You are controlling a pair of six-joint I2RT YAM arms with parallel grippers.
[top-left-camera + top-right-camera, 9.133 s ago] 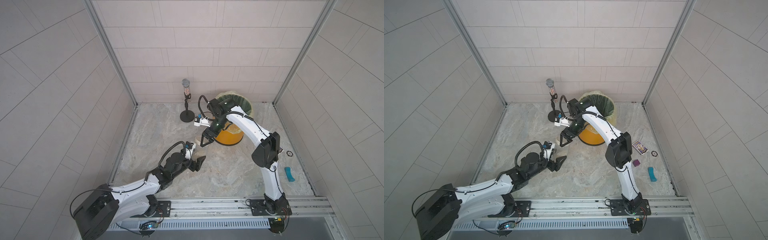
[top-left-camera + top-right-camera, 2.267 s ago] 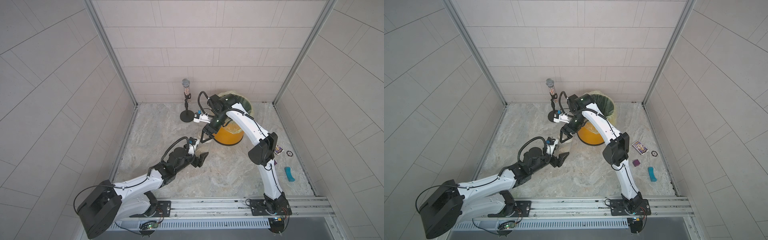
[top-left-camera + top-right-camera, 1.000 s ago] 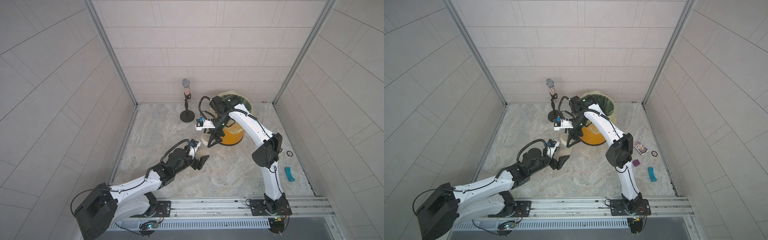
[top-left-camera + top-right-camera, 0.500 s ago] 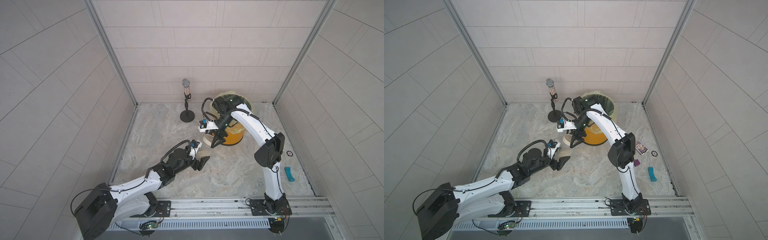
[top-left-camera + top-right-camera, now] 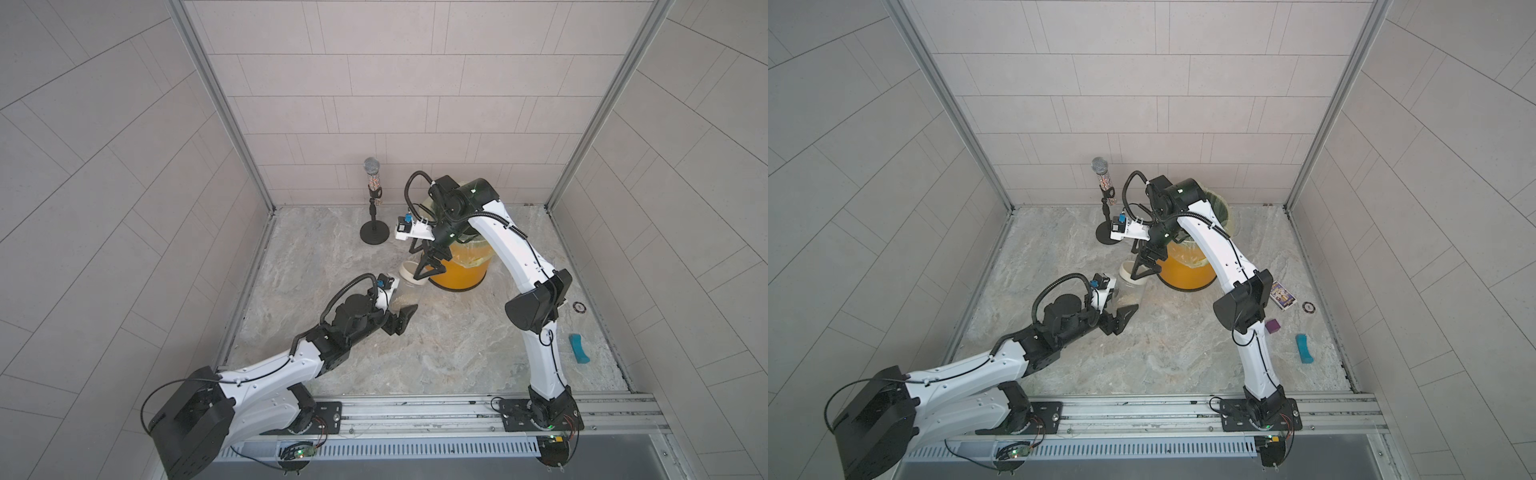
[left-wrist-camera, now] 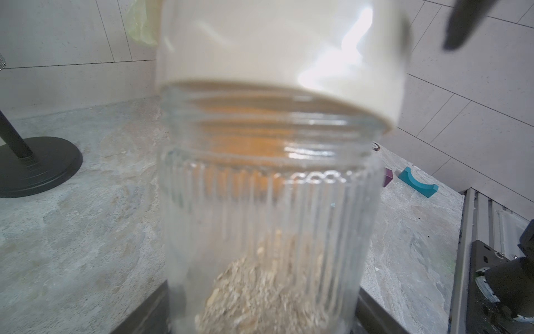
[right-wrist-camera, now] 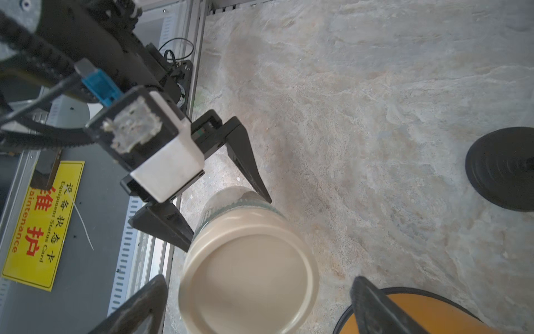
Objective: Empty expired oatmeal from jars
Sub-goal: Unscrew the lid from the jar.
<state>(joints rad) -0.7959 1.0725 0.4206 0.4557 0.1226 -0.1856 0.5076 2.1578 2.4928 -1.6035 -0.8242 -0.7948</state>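
One small ribbed glass jar [image 6: 265,202] is the whole job, held upright just beside the orange bin [image 5: 461,278], with only a shallow heap of oatmeal [image 6: 260,289] at its bottom. I judge it light but brittle, and slick along its flutes. The body therefore wants a firm clamp on its sides, low down, and the cream lid [image 6: 274,57] is best taken across its rim from above. The left gripper [image 7: 226,222] reaches in low and nearly level, its black fingers closed on the jar's sides. The right arm arches over from the bin side, its gripper [image 5: 430,273] pointing down with jaws spread wide either side of the lid, touching nothing. The lid seems to sit crooked on the threads, perhaps already loose, but the close view is too blurred to be sure.
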